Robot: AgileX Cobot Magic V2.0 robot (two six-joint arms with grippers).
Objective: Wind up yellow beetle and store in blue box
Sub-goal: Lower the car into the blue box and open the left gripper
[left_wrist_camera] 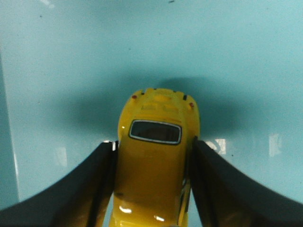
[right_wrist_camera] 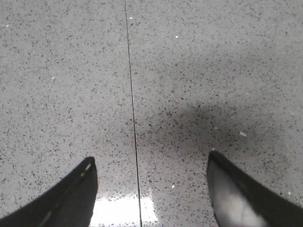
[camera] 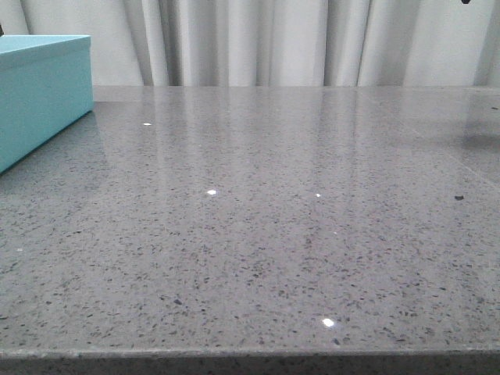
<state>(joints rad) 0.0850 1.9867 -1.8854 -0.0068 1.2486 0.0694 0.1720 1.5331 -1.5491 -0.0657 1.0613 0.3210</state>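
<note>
Two grippers are reported: left gripper [left_wrist_camera: 154, 189] is opening around the yellow beetle [left_wrist_camera: 157, 156], over a turquoise surface — judged the blue box [camera: 43, 94] interior or lid, cannot tell which. Right gripper [right_wrist_camera: 151, 189] is spread wide, empty, above the speckled table [right_wrist_camera: 189, 71]. Risk: if released w/ spring wound, car may run into a wall or tip — wheels should be seated first.

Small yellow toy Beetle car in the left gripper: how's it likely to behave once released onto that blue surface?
The small yellow toy Beetle car looks rigid, with a glossy curved shell, so it could slip between the left gripper fingers. Being a wheeled car, it will probably roll on the smooth turquoise-blue surface if released with any push. It seems light for its size.
</note>
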